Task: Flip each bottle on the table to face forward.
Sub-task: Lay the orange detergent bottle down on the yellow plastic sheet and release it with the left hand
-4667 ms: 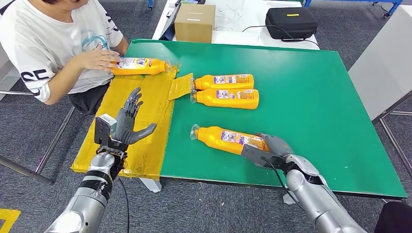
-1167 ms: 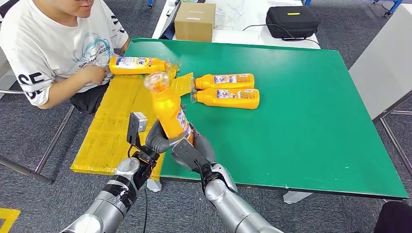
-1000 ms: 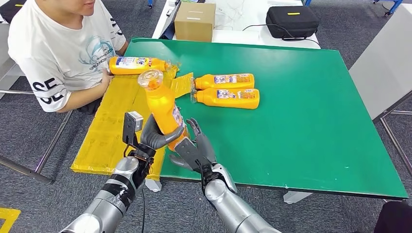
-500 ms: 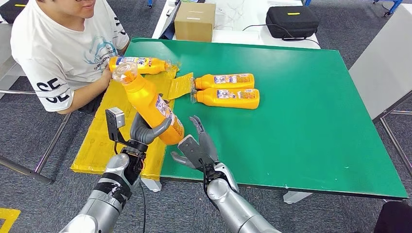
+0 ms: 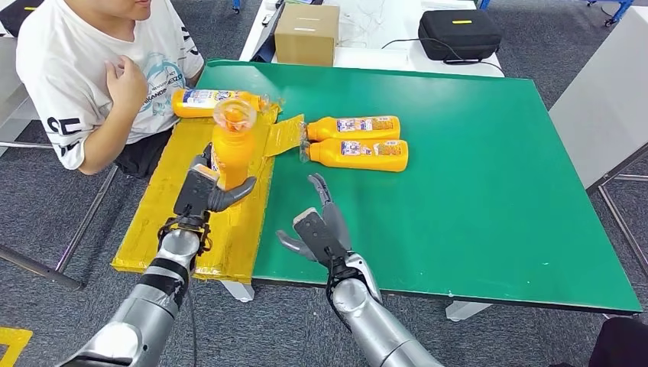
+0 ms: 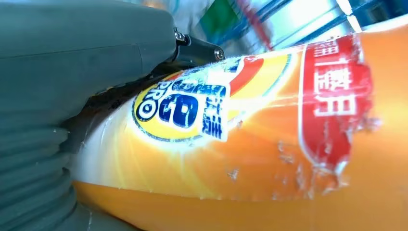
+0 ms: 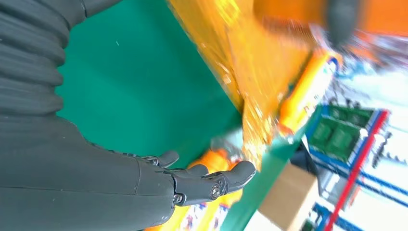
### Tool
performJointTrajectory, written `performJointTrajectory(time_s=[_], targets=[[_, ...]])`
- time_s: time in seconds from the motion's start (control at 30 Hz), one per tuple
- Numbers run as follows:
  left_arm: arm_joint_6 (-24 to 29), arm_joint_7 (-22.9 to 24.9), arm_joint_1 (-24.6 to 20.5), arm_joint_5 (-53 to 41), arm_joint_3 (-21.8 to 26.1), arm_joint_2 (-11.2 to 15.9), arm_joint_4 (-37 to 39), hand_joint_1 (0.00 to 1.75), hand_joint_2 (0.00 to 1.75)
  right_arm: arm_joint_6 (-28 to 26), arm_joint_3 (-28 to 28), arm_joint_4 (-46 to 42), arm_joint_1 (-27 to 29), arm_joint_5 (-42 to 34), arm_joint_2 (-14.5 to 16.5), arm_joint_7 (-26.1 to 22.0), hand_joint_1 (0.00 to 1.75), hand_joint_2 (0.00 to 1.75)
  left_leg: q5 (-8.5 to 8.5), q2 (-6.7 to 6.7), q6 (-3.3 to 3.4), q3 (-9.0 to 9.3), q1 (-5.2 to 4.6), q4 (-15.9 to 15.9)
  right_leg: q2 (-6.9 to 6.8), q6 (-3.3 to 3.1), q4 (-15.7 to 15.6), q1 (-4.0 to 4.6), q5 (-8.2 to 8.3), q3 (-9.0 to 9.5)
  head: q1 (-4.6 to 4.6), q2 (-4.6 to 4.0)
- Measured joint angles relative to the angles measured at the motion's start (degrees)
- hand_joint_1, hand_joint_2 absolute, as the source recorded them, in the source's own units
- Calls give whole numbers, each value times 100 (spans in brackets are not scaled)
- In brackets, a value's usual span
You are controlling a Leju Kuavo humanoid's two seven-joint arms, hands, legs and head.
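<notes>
My left hand (image 5: 205,191) grips an orange bottle (image 5: 231,149) upright above the yellow sheet (image 5: 168,214), its clear cap toward the camera. The left wrist view shows that bottle's label (image 6: 192,110) close against my palm. My right hand (image 5: 319,228) hovers open over the green table (image 5: 474,176) near its front edge, fingers spread, holding nothing. Two more orange bottles (image 5: 353,128) (image 5: 358,154) lie side by side mid-table. Another orange bottle (image 5: 218,102) lies at the far end of the yellow sheet, beside a seated person (image 5: 92,69).
A cardboard box (image 5: 306,34) and a black case (image 5: 457,34) sit on a white table behind the green one. The person's raised hand (image 5: 126,80) is off the table. A white cabinet (image 5: 604,99) stands at the right.
My left hand carried the bottle left and farther out over the yellow sheet, turning it upright. My right hand stayed open near the front edge. The person lifted a hand to the chest.
</notes>
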Motion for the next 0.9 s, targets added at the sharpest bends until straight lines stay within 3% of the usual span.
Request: performJointTrajectory(time_s=[0.13, 0.37, 0.57, 0.77, 0.9], targets=[[148, 60, -450, -1282, -269, 457, 751, 175, 175, 97, -148, -447, 116, -149, -115, -31, 0, 175, 1, 5, -1, 2, 0, 0, 4, 0, 3, 0, 1, 0, 1, 0], [256, 424, -867, -2368, -715, 1055, 1623, 175, 175, 245, -220, -754, 208, -228, -175, -108, 0, 175, 1, 9, -2, 2, 0, 0, 4, -1, 3, 0, 0, -3, 1, 0], [548, 1137, -1036, -3563, -1151, 1375, 2001, 175, 175, 279, -221, -818, 211, -306, -177, -134, 0, 175, 0, 8, -2, 1, 0, 0, 4, -2, 2, 0, -1, -3, 2, 0], [497, 1397, -1104, -3991, -1545, 1554, 2261, 175, 175, 298, -224, -863, 213, -314, -177, -167, 0, 175, 1, 6, -2, 1, 0, 0, 4, -2, 3, 0, -1, -2, 3, 0], [265, 1876, -1168, -4583, -1874, 1612, 2423, 175, 175, 292, -228, -879, 220, -317, -177, -177, 0, 175, 1, 7, -2, 1, 0, 0, 4, -2, 3, 0, 0, -2, 2, 0]])
